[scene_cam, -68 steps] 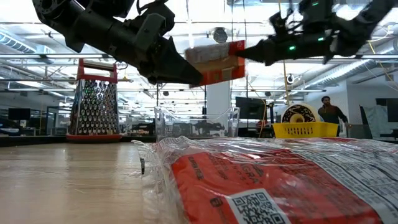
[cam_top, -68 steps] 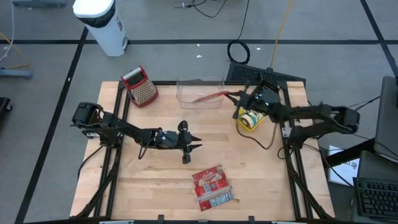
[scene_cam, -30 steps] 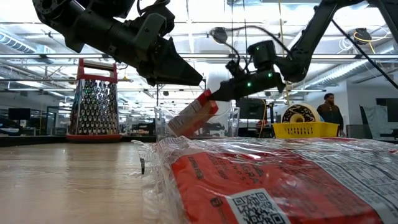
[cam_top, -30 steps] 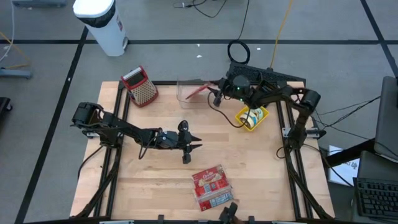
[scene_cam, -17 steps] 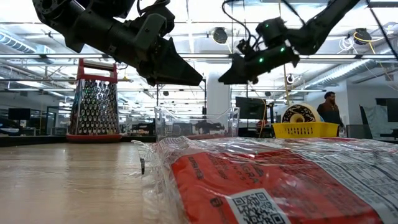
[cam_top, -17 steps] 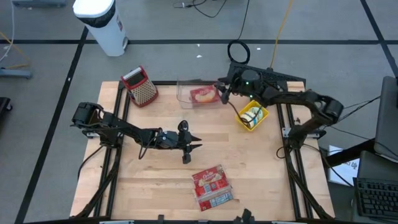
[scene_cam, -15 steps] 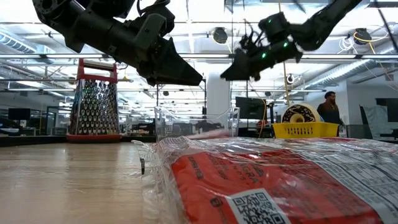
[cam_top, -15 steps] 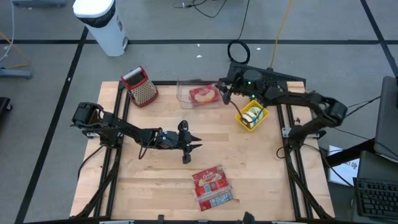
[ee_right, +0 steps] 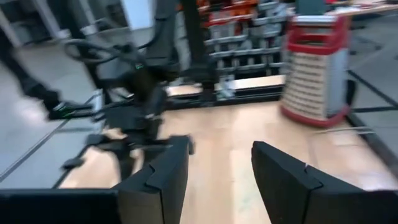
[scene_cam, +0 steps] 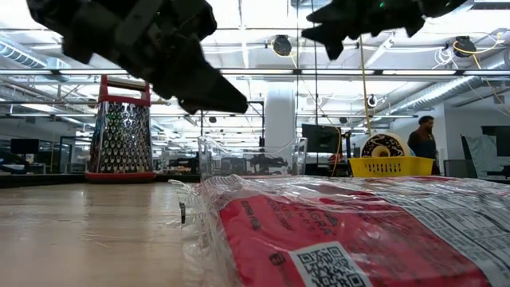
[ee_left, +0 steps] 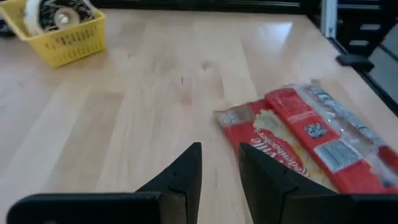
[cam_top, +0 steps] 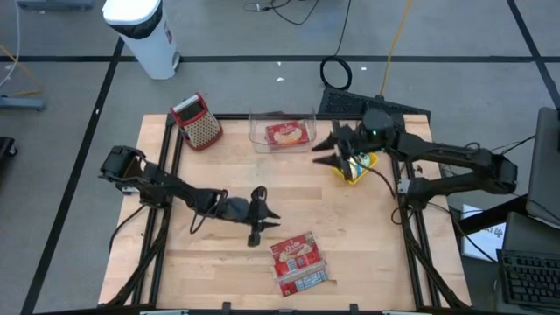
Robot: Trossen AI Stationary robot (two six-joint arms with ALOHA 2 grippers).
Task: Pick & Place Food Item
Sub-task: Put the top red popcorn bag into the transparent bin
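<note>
One red food packet [cam_top: 286, 133] lies inside the clear container [cam_top: 258, 140] at the table's far edge. A second red packet [cam_top: 297, 261] lies flat near the front edge and fills the low view's foreground [scene_cam: 319, 239]. My left gripper [cam_top: 273, 213] hovers just left of and beyond this packet [ee_left: 298, 143], slanting down. Its fingers [ee_left: 221, 152] stand a little apart with nothing between them. My right gripper [cam_top: 322, 150] hangs high, open and empty [ee_right: 221, 149], between the container and the yellow basket.
A yellow basket [cam_top: 354, 164] holding a doughnut-like item stands at the right. A red-topped grater [cam_top: 198, 121] stands at the far left corner. A white cylinder [cam_top: 140, 31] stands on the floor beyond the table. A person [scene_cam: 425, 139] is far off in the room.
My right gripper has let go of the red packet, which now lies flat in the clear container. It then rose and drew back toward the table's near right, levelling out. My left gripper has gone a little toward the near edge, closer to the packet on the table.
</note>
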